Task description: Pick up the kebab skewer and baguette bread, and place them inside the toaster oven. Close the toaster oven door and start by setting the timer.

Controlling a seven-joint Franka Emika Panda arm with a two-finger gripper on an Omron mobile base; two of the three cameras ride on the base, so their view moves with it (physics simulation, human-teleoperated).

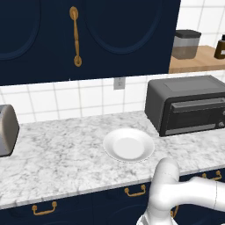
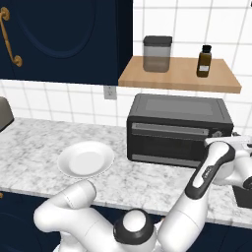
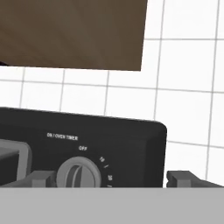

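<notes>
**Toaster oven shut, timer knob near OFF**

You're looking at the toaster oven (image 1: 186, 103), a dark grey box standing on the marble counter against the tiled wall, under the wooden shelf. Its toaster oven door (image 2: 170, 143) is closed upright, a wide dark glass panel with a grey bar handle along the top. In your hand view, the round grey timer knob (image 3: 78, 174) sits at the oven's right edge, its ridge pointing nearly at OFF.

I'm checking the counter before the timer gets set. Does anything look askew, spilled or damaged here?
Nothing stands out. The toaster oven sits square on the counter with its door shut, and the white plate lies flat and bare.
</notes>
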